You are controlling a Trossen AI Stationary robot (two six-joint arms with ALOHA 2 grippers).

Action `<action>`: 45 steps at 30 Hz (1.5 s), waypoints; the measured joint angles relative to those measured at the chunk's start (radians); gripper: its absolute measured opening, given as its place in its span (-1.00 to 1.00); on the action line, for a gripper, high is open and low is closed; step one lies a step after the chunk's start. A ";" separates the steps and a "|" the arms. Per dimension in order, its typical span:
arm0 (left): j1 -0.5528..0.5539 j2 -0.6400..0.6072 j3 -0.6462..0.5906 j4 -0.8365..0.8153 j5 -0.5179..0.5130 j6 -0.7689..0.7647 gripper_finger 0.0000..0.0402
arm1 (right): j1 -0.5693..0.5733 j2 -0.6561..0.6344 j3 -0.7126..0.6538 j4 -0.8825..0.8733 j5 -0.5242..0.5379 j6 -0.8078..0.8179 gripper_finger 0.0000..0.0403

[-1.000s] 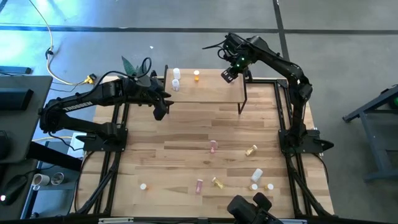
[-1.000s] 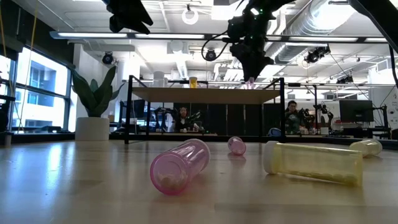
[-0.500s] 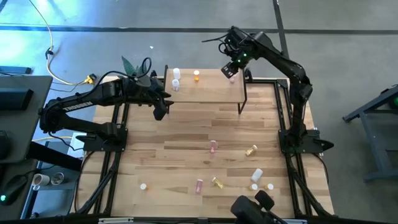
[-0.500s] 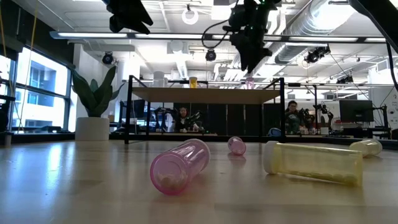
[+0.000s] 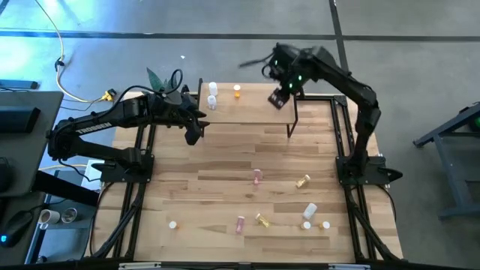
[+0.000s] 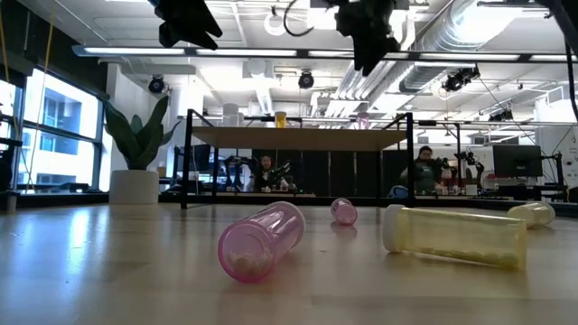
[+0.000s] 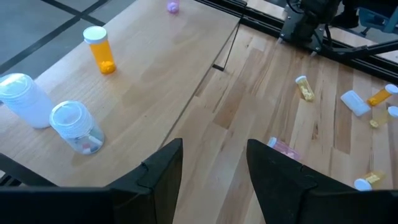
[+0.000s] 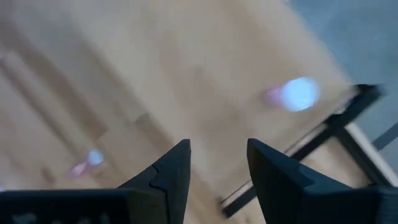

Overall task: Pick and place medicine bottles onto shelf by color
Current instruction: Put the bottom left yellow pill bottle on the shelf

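Above shelf [image 5: 247, 111] right end, right gripper [image 5: 278, 98] hangs spread, empty; pink bottle [image 7: 173, 7] stands there. Next pink bottle [image 5: 257, 177] lies at 6 o'clock, long axis 12-6, right arm nearer. Left gripper [image 5: 193, 136] spread, idle.

My fingers [image 7: 161, 171] are matt black plastic. Under me, the shelf [image 7: 161, 68] is smooth pale wood on thin black metal legs. The tabletop [image 5: 225, 172] is striped, lightly glossy wood. The pink bottle [image 6: 262, 240] and yellow bottle [image 6: 456, 236] look like translucent, shiny plastic.
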 joint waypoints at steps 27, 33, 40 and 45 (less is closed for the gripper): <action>0.000 0.000 0.000 -0.002 0.005 0.042 -0.16 | 0.739 -0.336 -0.838 0.421 -0.001 0.978 -0.26; 0.000 0.000 0.000 -0.003 0.006 0.027 -0.16 | 0.858 -0.338 -0.925 0.540 0.003 1.161 -0.26; 0.000 0.000 0.000 -0.003 0.005 -0.032 -0.16 | 0.943 -0.315 -0.971 0.713 -0.002 1.329 -0.18; 0.000 0.000 0.000 -0.024 0.006 -0.071 -0.16 | 0.957 -0.265 -0.971 0.954 -0.008 1.295 -0.12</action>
